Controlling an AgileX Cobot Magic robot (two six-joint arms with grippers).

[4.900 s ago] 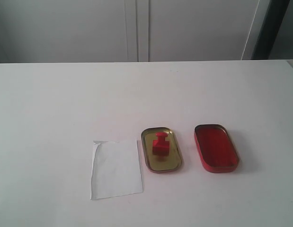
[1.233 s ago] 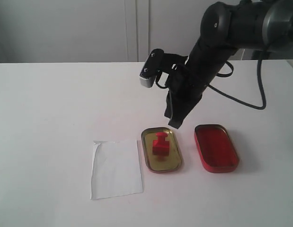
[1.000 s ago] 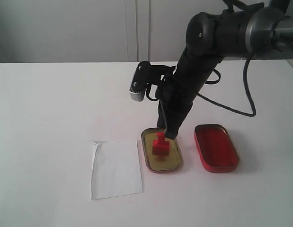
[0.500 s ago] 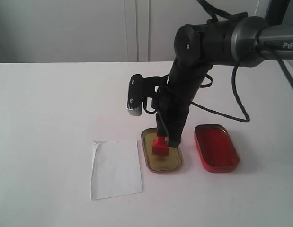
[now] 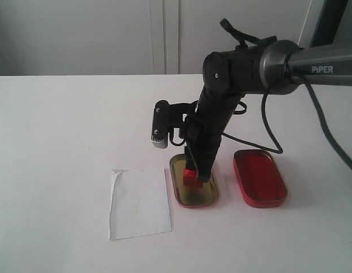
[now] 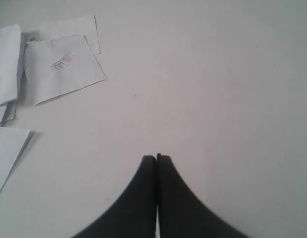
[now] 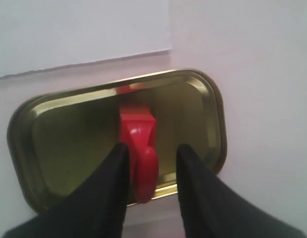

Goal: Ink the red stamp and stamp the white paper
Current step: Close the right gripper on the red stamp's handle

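While the red stamp point(image 7: 137, 131) is standing in the gold tin point(image 7: 69, 139) beside the white paper point(image 5: 140, 202), I am seeing my right pincer point(image 7: 152, 148) spread around its knob without clamping. My left pincer point(image 6: 156, 157) is hovering pressed together over the counter point(image 6: 217, 99).

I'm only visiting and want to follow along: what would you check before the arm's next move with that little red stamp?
1. Right pincer open astride the red stamp's knob: ok.
2. Stamp gripped: not ok, a gap shows beside one finger.
3. Stamp standing in the gold tin: ok.
4. Red ink tin uncovered, nothing over it: ok.
5. White paper bare, beside the gold tin: ok.
6. Left pincer shut, clear of the tins: ok.
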